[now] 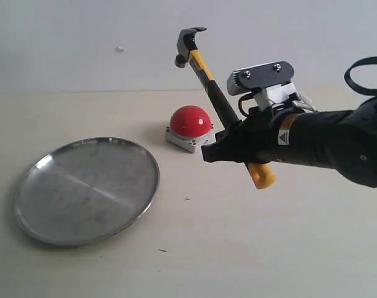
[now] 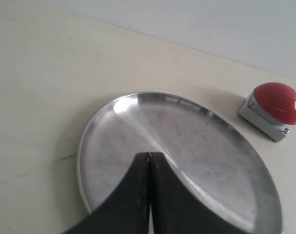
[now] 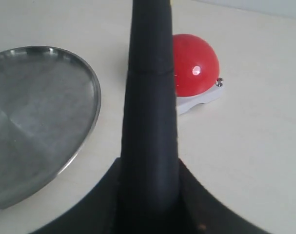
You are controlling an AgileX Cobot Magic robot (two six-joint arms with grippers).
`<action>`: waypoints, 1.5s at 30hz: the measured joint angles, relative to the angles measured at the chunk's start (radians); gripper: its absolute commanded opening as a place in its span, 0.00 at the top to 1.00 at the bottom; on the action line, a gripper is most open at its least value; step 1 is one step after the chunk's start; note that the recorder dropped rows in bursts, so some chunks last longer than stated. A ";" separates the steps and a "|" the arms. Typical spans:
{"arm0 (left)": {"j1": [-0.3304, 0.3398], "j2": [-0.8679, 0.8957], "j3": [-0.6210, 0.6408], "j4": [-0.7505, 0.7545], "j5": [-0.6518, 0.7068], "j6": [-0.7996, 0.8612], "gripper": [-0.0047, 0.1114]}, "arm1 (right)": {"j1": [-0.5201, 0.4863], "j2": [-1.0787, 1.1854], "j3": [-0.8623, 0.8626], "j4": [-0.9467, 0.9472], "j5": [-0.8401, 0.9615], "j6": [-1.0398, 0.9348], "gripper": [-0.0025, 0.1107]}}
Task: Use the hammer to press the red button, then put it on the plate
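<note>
The right gripper [image 1: 222, 146] is clamped on the hammer [image 1: 216, 93] low on its black handle. The hammer is off the table [image 1: 250, 248], tilted, with its head high and roughly in line with the button [image 1: 190, 121]. The button sits toward the table's far edge. The plate [image 1: 82, 186] lies toward the left edge, well apart from the button. The left gripper [image 2: 148, 162] hangs to the left of the plate with its jaws closed on nothing.

The press looks not yet made. To do it well, tip the head down slowly onto the very crown of the button. An off-centre touch would likely skid on the gloss. Keep the grip firm so the handle cannot twist, and push straight down so the base does not slide.
</note>
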 measured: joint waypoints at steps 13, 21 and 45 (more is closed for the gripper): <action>0.000 0.000 0.000 0.000 -0.001 0.000 0.96 | 0.000 0.122 0.047 0.168 -0.085 -0.114 0.98; 0.000 0.000 0.000 0.000 -0.001 0.000 0.96 | 0.000 0.141 0.047 0.170 -0.099 -0.116 0.98; 0.000 0.000 0.000 0.000 -0.002 0.000 0.96 | 0.000 -0.167 -0.034 0.173 -0.054 -0.120 0.98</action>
